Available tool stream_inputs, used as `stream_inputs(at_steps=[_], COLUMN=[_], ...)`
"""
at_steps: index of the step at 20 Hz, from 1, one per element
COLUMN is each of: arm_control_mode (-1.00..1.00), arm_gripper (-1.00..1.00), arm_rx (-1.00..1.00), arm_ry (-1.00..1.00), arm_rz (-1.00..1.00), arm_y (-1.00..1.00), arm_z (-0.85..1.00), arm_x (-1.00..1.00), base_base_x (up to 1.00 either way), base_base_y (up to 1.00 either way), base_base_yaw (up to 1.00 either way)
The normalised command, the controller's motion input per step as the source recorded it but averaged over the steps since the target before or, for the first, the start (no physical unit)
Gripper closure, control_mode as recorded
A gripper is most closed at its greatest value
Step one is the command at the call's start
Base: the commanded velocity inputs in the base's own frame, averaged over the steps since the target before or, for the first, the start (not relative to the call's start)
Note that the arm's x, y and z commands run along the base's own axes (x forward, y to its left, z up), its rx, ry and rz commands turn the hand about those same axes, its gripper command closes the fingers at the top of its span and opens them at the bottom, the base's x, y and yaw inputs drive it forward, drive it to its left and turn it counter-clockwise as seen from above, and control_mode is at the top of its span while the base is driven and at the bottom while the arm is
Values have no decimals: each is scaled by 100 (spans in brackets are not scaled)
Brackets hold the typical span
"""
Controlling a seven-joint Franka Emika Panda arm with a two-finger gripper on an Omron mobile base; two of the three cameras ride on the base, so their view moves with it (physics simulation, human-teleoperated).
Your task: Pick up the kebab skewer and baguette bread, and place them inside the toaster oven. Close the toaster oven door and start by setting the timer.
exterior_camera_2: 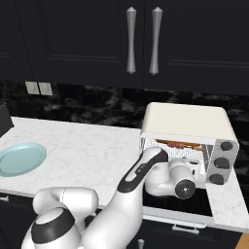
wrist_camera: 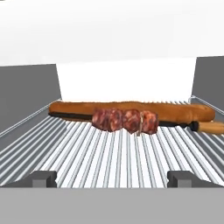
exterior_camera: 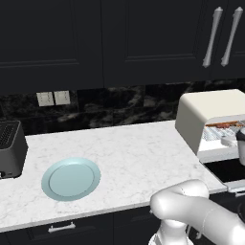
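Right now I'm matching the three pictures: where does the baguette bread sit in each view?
Left base view: baguette bread, at the right edge, inside the toaster oven.
Right base view: orange-brown strip on the rack, above the arm's wrist.
Hand view: across the middle, behind the kebab skewer.
Shared landmark: the wire rack.

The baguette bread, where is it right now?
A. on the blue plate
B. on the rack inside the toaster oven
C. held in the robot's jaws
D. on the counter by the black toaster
B: the baguette bread lies on the wire rack inside the toaster oven, just behind the kebab skewer.
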Motion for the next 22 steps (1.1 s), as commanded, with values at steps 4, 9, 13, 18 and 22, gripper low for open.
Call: stream_inputs(at_steps=[4,9,13,18,22], arm_control_mode=[-100,-100,-100,-100,-100], arm_gripper=[-100,-100,-100,-100,-100], arm_rx=[0,0,0,0,0], arm_ry=[0,0,0,0,-5], arm_rz=[0,0,0,0,0], arm_y=[2,0,0,0,0], arm_z=[-1,-1,0,9,25], arm_x=[21,19,4,-20,-60], base_base_x=[0,0,0,0,0], base_base_y=[0,0,0,0,0], base_base_yaw=[0,0,0,0,0])
